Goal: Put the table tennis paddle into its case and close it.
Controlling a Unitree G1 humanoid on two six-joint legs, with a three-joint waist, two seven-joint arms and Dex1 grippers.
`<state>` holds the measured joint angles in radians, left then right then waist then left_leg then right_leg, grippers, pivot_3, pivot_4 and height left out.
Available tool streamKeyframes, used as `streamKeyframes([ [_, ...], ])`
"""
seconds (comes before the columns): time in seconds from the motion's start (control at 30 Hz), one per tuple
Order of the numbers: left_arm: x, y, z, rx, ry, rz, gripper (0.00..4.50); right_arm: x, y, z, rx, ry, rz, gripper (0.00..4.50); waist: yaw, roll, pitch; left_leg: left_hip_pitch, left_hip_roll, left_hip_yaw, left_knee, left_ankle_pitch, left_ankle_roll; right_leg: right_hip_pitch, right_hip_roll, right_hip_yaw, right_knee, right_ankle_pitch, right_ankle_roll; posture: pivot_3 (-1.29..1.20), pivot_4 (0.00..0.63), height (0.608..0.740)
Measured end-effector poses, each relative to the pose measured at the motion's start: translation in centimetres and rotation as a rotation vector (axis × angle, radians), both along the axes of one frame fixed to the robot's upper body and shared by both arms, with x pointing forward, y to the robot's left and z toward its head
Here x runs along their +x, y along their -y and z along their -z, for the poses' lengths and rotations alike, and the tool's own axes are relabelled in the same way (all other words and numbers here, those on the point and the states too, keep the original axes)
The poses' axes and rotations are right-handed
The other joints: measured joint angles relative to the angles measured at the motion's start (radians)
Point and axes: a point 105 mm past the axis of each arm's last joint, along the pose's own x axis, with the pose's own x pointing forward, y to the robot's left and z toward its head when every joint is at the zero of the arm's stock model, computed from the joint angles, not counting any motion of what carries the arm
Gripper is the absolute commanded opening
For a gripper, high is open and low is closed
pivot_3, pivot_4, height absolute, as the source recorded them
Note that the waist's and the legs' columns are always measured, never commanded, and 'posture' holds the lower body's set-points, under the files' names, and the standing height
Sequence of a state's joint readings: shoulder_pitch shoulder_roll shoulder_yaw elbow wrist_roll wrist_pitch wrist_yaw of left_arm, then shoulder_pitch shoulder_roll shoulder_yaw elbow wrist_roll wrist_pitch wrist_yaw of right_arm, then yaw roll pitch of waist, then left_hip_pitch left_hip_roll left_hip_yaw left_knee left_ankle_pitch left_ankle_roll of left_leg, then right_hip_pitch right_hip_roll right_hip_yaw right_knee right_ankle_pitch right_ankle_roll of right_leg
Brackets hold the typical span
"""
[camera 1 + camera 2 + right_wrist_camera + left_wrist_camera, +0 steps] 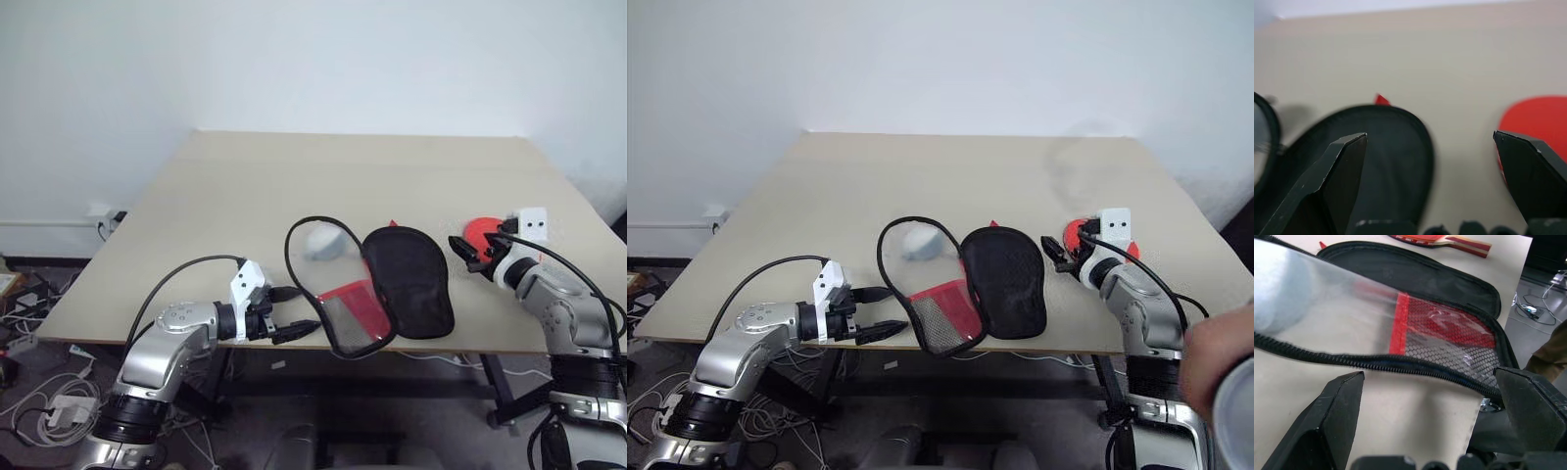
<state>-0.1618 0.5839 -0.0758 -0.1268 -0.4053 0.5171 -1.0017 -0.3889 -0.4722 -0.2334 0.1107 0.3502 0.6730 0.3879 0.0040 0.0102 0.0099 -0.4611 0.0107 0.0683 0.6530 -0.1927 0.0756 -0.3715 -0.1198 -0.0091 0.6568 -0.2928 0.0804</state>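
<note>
Left eye view: the table tennis paddle (477,232) lies on the bench (294,176) at about 3 o'clock from the case (377,289), and most of it is hidden behind the right gripper (468,253), so only a red patch of blade shows. In the left wrist view its blade is cut off by the frame edge, with the striped wooden handle (1469,244) lying beyond the case. The case lies unzipped near the bench's front edge: the black inner half (411,279) flat at 3 o'clock, the clear, red and mesh flap (348,311) at 9 o'clock, partly lifted, its lower end overhanging the edge. A pale rounded shape (323,242) shows through the clear panel; what it is cannot be told. The left gripper (294,313) hangs just off the bench at 9 o'clock of the flap, jaws spread wide, holding nothing. The right gripper, equally spread and empty, sits between case and paddle. Cables (39,392) clutter the floor at 8 o'clock.
</note>
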Motion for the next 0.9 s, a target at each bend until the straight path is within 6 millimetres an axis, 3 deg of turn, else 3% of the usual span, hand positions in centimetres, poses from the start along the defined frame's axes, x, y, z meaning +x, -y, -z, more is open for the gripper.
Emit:
streamKeyframes([
  [0.13,-0.2,0.4,0.2,-0.007,-0.007,0.0,4.5,-0.1,3.1,1.5,-0.063,-0.097,0.079,4.47,0.0,0.0,0.0,0.0,0.0,0.0,0.0,0.001,0.001,0.0,0.0,0.0,0.0,0.0,0.0,0.0,0.0,0.715],
  [0.33,-0.4,1.0,0.6,-0.02,-0.018,0.002,4.5,0.3,6.5,1.5,-0.167,-0.175,0.15,4.47,-0.003,0.0,0.0,0.0,0.0,0.001,0.0,0.001,0.002,0.0,0.0,0.001,0.0,0.0,0.0,0.0,0.0,0.715],
  [0.57,-0.4,1.1,0.6,-0.024,-0.019,0.001,4.5,0.3,7.1,2.7,-0.129,-0.261,0.151,4.47,-0.002,0.001,0.0,0.0,0.0,0.001,0.001,0.001,0.002,0.0,0.0,0.002,0.0,0.0,0.0,0.0,0.0,0.715],
  [0.7,-0.3,1.0,0.7,-0.025,-0.02,0.0,4.5,-0.3,7.5,4.5,-0.161,-0.349,0.158,4.47,-0.002,0.001,0.0,0.0,0.0,0.001,0.001,0.001,0.001,0.0,0.0,0.002,0.0,0.0,0.0,0.0,0.0,0.715],
  [0.9,-0.2,1.0,0.7,-0.024,-0.017,-0.001,4.5,-0.5,7.9,4.9,-0.159,-0.384,0.168,4.47,-0.002,0.001,0.0,0.0,0.0,0.001,0.001,0.001,0.001,0.0,0.0,0.002,0.0,0.0,0.0,0.0,0.0,0.715],
])
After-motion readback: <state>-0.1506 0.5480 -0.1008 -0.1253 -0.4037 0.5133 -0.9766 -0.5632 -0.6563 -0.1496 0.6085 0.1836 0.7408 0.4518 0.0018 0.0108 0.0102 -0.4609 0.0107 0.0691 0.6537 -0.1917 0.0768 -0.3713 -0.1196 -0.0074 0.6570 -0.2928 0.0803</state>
